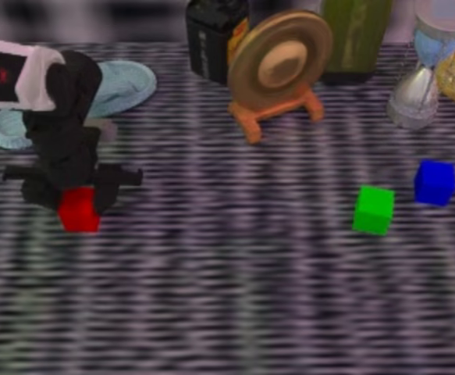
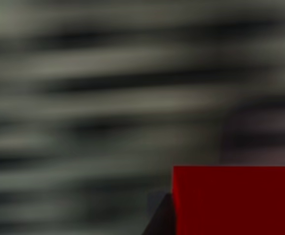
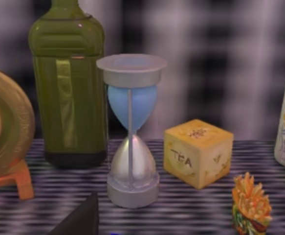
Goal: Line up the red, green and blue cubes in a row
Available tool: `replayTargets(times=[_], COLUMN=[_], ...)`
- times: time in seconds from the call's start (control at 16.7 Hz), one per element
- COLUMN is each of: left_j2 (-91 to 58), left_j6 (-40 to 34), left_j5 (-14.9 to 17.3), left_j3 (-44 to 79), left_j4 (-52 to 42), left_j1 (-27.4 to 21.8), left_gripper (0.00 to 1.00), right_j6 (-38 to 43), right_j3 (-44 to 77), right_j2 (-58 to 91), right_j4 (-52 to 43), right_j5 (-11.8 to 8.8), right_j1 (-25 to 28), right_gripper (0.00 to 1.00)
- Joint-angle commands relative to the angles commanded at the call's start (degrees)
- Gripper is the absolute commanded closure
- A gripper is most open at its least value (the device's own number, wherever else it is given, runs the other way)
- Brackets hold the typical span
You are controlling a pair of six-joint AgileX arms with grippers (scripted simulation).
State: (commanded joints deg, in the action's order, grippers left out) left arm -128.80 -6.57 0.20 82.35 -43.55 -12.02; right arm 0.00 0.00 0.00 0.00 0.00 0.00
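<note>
Top view puts our left gripper (image 1: 75, 195) low at the table's left, right at the red cube (image 1: 79, 209); we cannot tell whether the jaws are clenched on it. Well apart to the right, the green cube (image 1: 373, 209) and blue cube (image 1: 434, 182) sit near each other, so we judge red must travel right to join them. Our right arm is out of sight.

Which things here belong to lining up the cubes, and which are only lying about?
For the job: red cube, green cube, blue cube, left claw at the red cube.

Lying about: slipper, hourglass, green bottle, tea box, round plaque.
</note>
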Motion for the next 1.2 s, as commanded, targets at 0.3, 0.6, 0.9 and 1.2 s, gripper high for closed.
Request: replayTargets(times=[0.3,0.6,0.9,1.2], left_j2=[0.0,2.8,7.3,7.8], left_j6=[0.0,0.1,0.0,0.1], left_j5=[0.0,-0.2,-0.3,-0.3], left_j3=[0.0,2.2,7.2,7.7], left_j4=[0.0,-3.1,-13.2,-14.0], left_j1=[0.0,0.2,1.1,0.9], left_gripper=[1.00,1.00,1.00,1.00], right_j6=[0.0,0.0,0.0,0.0], right_j3=[0.0,0.0,0.0,0.0], right_j2=[0.0,0.0,0.0,0.0], right_j4=[0.0,0.0,0.0,0.0], right_j5=[0.0,0.0,0.0,0.0], right_j1=[0.0,0.0,0.0,0.0], right_gripper=[0.00,0.00,0.00,0.00])
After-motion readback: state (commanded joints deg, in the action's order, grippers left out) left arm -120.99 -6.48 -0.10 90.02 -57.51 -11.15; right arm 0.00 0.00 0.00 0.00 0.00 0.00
